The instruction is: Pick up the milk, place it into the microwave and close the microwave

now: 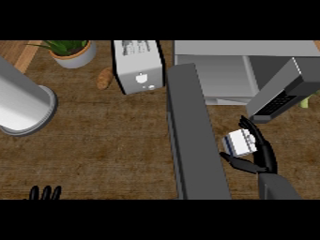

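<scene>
**Milk's at hand, now get it through the doorway**

Your left robot hand (pixel 45 192) rests open at the lower left edge of the worktop (pixel 107 140). The microwave door (pixel 194 136) swings out mid-view, so steer right of it. Your right robot hand (pixel 255 152) is open at the milk (pixel 238 142), just in front of the microwave (pixel 245 70). I'd lift it forward into the cavity, keeping it upright and clear of the panel.

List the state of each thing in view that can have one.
Microwave: open, cavity empty.
Microwave door: swung wide open.
Milk: on the counter, outside the microwave.
Right robot hand: open, at the milk.
Left robot hand: open, resting at the lower edge.
Toaster: nothing visible in its slots.
</scene>
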`<action>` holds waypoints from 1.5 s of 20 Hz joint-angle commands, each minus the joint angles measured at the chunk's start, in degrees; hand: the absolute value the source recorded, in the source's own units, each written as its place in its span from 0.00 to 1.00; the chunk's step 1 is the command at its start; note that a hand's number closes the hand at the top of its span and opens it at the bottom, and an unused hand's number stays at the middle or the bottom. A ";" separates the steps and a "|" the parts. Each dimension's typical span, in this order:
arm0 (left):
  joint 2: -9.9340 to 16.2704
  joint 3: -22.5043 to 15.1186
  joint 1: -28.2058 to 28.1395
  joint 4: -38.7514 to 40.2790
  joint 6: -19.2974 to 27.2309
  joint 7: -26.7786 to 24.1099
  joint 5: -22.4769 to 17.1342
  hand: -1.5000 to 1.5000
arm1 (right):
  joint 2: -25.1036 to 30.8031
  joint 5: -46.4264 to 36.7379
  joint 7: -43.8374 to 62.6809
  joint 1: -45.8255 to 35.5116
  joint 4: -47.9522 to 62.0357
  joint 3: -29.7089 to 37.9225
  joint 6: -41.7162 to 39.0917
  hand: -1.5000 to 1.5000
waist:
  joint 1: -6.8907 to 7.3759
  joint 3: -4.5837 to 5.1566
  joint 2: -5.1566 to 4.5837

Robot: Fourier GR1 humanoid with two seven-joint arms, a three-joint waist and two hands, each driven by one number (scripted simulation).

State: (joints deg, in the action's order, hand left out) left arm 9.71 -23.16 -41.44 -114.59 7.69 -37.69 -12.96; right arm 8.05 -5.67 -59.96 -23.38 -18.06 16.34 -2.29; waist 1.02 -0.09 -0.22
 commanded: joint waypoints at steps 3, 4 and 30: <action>2.09 2.66 0.18 2.36 -3.96 -3.08 -3.30 0.00 | -0.56 -3.21 -5.93 -1.78 1.83 -0.85 9.74 1.00 | 0.60 -0.02 -0.15; -0.07 -0.97 -1.11 0.31 -0.38 -2.28 -0.01 0.00 | 0.42 -1.98 -4.88 -2.79 2.42 0.28 7.84 1.00 | 0.34 -0.03 -0.07; 1.97 0.59 0.45 0.20 -0.53 -1.36 -2.34 0.00 | 1.09 0.95 -8.36 -5.01 -0.85 3.42 2.88 1.00 | -0.51 0.06 0.17</action>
State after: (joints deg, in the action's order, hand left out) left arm 11.48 -23.76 -42.16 -115.32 7.15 -38.80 -14.82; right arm 8.71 -4.55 -62.26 -30.78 -17.15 20.72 3.51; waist 1.03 -0.08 -0.24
